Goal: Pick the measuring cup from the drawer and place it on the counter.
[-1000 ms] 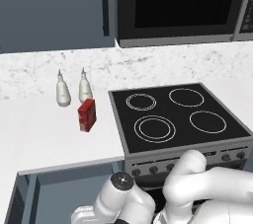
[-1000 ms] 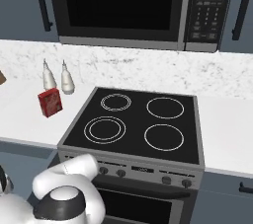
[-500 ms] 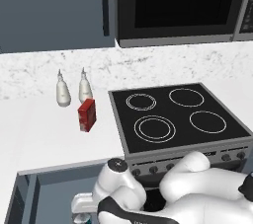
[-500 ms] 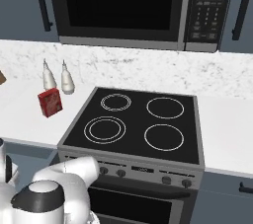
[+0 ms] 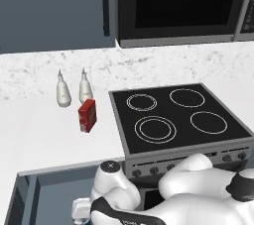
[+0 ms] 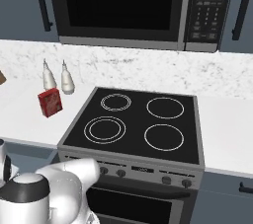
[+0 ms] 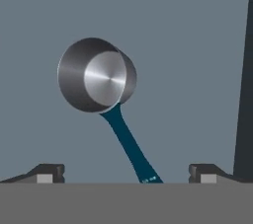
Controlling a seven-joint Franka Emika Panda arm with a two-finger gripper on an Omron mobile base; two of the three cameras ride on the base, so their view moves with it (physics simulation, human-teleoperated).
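The measuring cup [image 7: 96, 75] lies on the drawer floor [image 7: 188, 30], a small grey metal bowl with a teal-blue handle [image 7: 129, 149] running down toward my gripper [image 7: 126, 176]. The gripper is open; its two dark fingertips [image 7: 47, 172] stand wide apart, one on each side of the handle's end, with nothing held. From the left base camera, the drawer [image 5: 49, 192] is pulled open at the lower left, and my arm bends down into it, hiding the cup. The white counter [image 5: 39, 140] lies left of the stove.
A red box [image 5: 87, 115] and two white shakers [image 5: 63, 91] stand on the counter near the backsplash. The black stove top [image 5: 173, 120] sits to the right, a microwave [image 6: 118, 6] above it. The drawer's dark side wall [image 7: 244, 94] rises close to my right fingertip. More counter [image 6: 227, 129] lies beyond the stove.
My arm has swung left and down over the open drawer. The things on the counter have not moved.
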